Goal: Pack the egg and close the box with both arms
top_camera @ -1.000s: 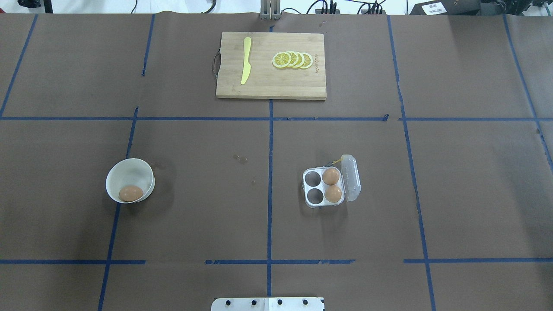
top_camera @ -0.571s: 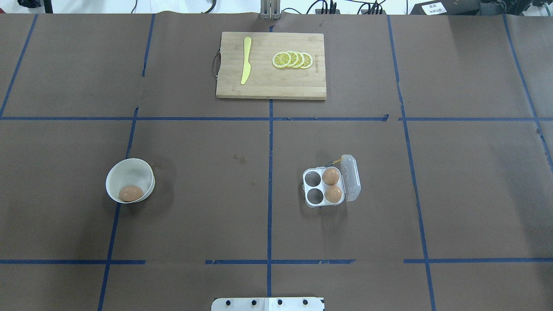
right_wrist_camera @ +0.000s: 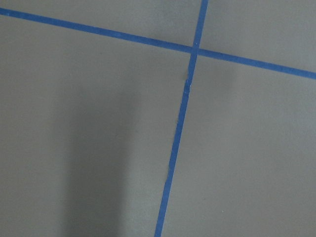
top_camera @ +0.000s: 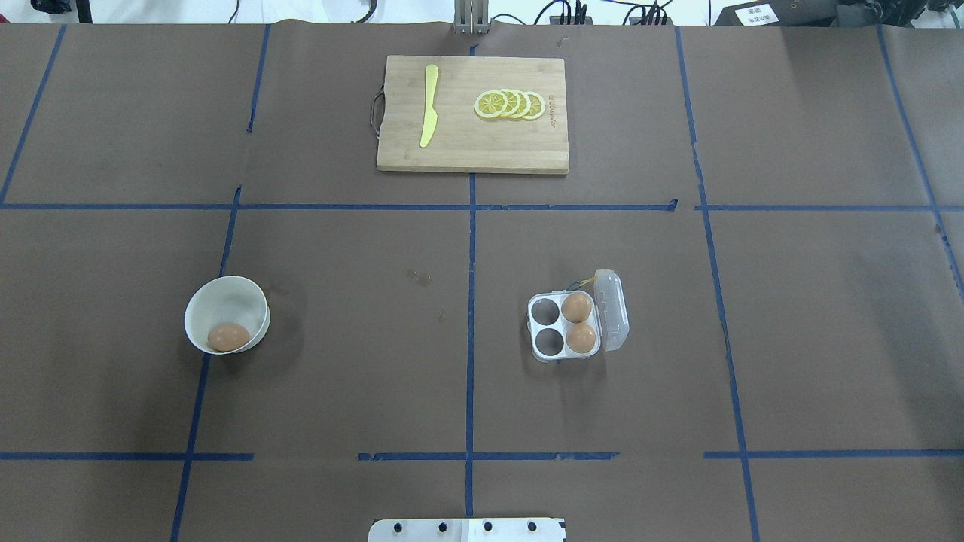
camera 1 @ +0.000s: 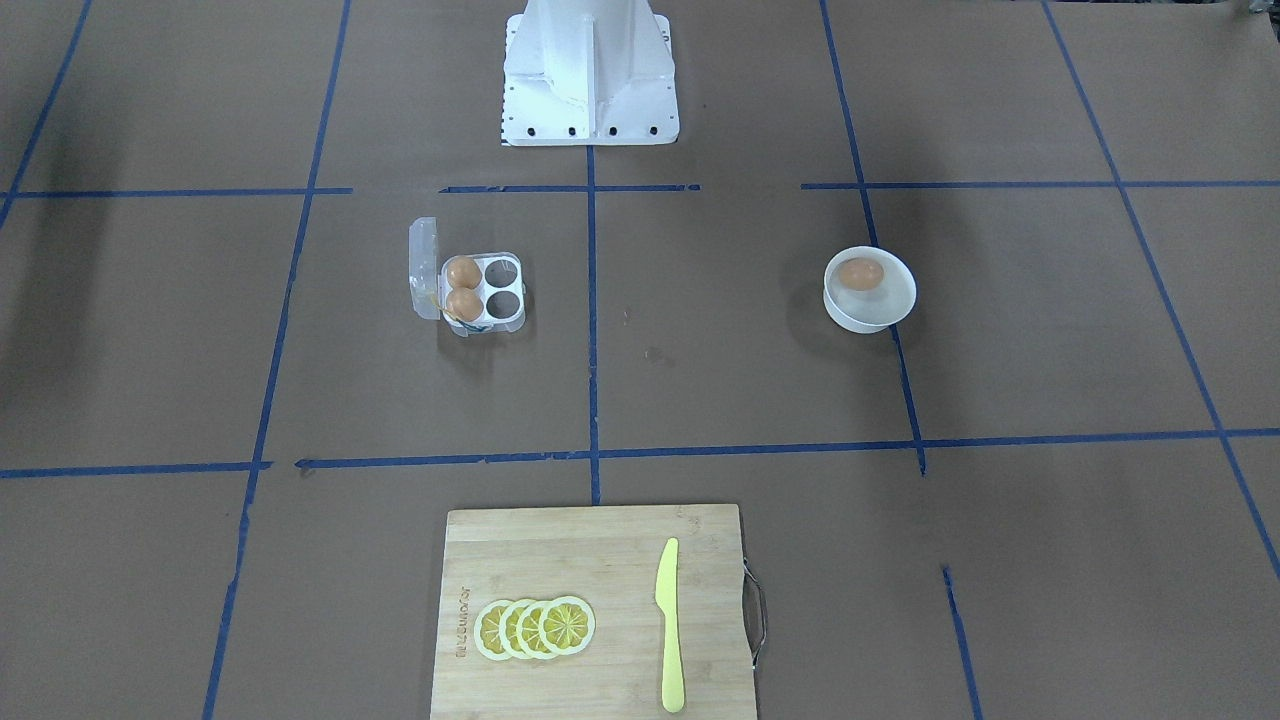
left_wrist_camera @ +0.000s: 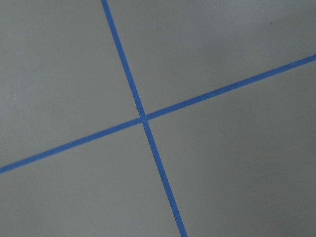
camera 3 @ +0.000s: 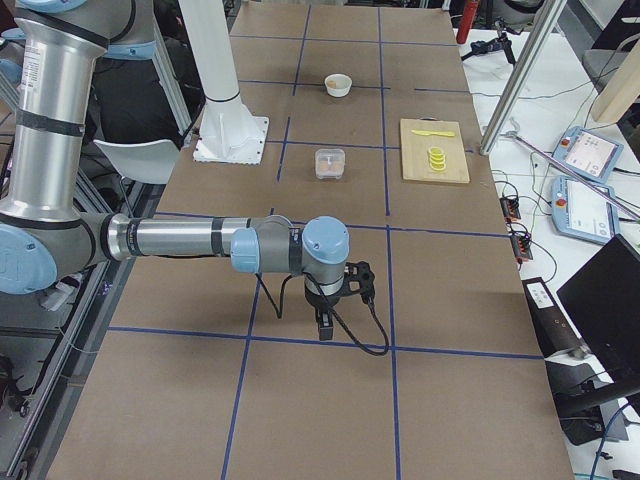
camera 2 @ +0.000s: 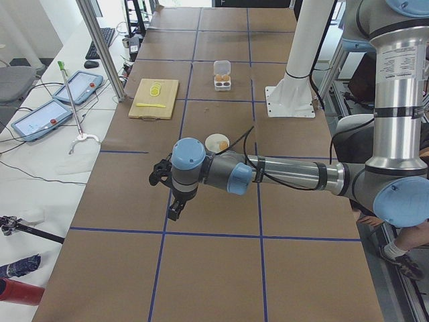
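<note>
Holding two eggs [top_camera: 577,307]: open box [top_camera: 561,325]; bowl [top_camera: 226,297]: one egg [top_camera: 228,336]; grip of left hand [camera 2: 174,211], right hand [camera 3: 325,325]: empty, whether open or closed cannot tell.

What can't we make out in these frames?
- Whether either hand is open or closed: in both wrist views only table and tape show.
- box latch: too small in every view.
</note>
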`<state>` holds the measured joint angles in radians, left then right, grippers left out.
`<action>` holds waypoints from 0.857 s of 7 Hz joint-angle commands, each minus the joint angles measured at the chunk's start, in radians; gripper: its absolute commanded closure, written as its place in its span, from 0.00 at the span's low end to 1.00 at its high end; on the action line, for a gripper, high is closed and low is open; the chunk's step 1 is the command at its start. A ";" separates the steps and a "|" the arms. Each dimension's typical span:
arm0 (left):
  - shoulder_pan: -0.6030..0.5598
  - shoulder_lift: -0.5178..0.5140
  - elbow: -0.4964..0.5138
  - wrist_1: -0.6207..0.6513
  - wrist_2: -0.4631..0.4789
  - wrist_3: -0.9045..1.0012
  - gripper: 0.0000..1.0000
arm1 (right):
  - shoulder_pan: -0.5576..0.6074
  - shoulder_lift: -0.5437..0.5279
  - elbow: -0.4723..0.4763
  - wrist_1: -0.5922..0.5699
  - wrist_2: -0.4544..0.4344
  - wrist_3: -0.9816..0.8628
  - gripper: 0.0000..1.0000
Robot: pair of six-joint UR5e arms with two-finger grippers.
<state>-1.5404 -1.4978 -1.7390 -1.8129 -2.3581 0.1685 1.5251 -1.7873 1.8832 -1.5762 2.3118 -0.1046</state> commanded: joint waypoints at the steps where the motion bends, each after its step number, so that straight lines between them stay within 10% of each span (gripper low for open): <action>1: 0.000 -0.008 0.007 -0.281 0.003 0.000 0.00 | 0.000 0.035 0.001 0.107 -0.002 0.028 0.00; 3: 0.002 -0.043 0.074 -0.614 0.002 -0.010 0.00 | 0.000 0.049 -0.004 0.127 0.017 0.042 0.00; 6: 0.031 -0.061 0.072 -0.701 -0.010 -0.158 0.00 | 0.000 0.049 -0.012 0.127 0.081 0.040 0.00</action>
<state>-1.5295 -1.5496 -1.6655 -2.4695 -2.3663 0.0481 1.5248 -1.7385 1.8737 -1.4503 2.3613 -0.0645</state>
